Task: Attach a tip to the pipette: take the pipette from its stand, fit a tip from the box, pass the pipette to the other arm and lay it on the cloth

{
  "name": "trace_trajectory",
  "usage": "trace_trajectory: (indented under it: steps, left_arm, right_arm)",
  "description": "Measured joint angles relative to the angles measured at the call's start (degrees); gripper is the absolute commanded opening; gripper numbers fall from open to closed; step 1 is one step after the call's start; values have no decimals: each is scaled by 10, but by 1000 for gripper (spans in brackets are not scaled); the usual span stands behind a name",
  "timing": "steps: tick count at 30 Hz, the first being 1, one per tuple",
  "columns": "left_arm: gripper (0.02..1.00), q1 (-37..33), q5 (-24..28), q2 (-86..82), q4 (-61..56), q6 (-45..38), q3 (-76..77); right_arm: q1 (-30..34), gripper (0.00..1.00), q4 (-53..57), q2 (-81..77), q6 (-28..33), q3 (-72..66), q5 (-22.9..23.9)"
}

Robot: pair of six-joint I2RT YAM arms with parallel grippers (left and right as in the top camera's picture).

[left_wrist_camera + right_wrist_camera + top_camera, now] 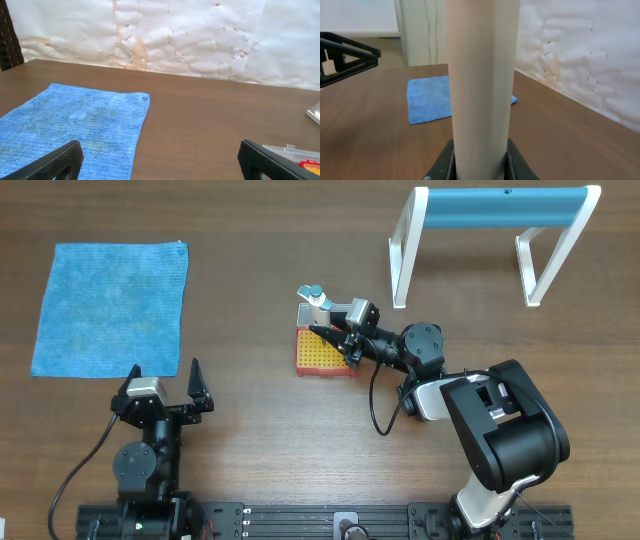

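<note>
My right gripper (pixel 336 338) is shut on the white pipette (pixel 322 302), holding it over the far edge of the orange tip box (pixel 322 356) in the middle of the table. The right wrist view has the pipette's pale body (pixel 482 85) clamped between my fingers, running straight up the picture; its lower end is hidden. The blue cloth (pixel 110 308) lies flat at the far left, and is also seen as the cloth (pixel 75 125) and the cloth (pixel 434 98). My left gripper (pixel 165 385) stands open and empty just in front of the cloth's near edge.
The white stand with a blue top bar (pixel 500 210) is at the far right, with nothing on it. A corner of the tip box (pixel 300 156) appears beside my left gripper's right finger. A pale wall (pixel 200 35) backs the table. Bare wood lies between cloth and box.
</note>
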State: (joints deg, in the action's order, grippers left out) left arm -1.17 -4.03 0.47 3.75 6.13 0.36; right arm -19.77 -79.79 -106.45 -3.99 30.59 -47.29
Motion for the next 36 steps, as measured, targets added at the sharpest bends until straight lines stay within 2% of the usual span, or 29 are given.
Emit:
trace_trajectory:
  steps: [36]
  left_arm:
    - [998, 0, 0, 0, 0, 0, 0]
  right_arm:
    - [0, 82, 1, -1, -2, -2, -24]
